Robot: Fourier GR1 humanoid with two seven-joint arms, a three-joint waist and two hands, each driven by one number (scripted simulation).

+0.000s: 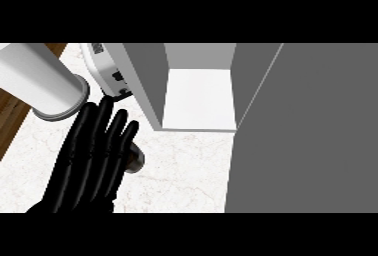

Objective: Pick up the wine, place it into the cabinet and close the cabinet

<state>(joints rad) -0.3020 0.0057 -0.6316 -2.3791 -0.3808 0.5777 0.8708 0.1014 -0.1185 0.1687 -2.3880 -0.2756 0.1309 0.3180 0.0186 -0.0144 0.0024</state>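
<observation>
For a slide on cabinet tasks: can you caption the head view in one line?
Left robot hand, fingers straight, lies over the wine on the counter beside the open cabinet.

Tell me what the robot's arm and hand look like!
The one hand showing is all black, with long, thin, glossy fingers. The forearm is out of view. No cables or markings show.
</observation>
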